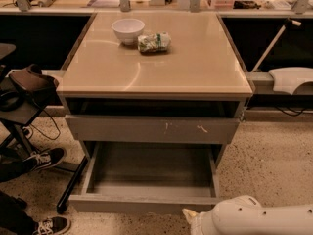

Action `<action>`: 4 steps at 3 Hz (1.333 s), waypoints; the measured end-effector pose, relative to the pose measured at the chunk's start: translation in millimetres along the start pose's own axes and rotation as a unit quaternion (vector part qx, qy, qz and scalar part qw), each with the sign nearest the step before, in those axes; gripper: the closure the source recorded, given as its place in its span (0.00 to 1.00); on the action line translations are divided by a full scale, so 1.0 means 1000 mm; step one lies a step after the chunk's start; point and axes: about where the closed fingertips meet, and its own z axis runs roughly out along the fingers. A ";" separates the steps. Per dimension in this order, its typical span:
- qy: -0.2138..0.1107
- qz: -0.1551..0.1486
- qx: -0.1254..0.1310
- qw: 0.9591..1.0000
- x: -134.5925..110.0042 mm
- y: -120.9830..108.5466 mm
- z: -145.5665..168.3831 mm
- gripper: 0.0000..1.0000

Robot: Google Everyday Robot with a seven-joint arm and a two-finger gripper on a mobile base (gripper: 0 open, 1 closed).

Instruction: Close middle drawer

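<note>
Flat-fronted grey mid drawer [146,175] open; rounded white tool [196,220] btm-right, grip state unclear.

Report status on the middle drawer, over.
Tool low at frame's bottom right, beside the drawer's front corner. Middle drawer pulled far out, tray showing. Scratched top drawer ajar above; shoes on floor left, off the path.

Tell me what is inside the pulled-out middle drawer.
The middle drawer shows only a bare grey tray floor. Its rear part lies hidden under the scratched drawer above. The pincer sits at the bottom edge, by the drawer front's right end.
</note>
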 end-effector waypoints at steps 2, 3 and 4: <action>-0.011 0.019 -0.011 1.000 0.015 -0.015 0.016 0.00; -0.006 0.048 -0.034 0.998 0.035 -0.050 0.040 0.00; -0.006 0.048 -0.034 0.998 0.035 -0.050 0.040 0.00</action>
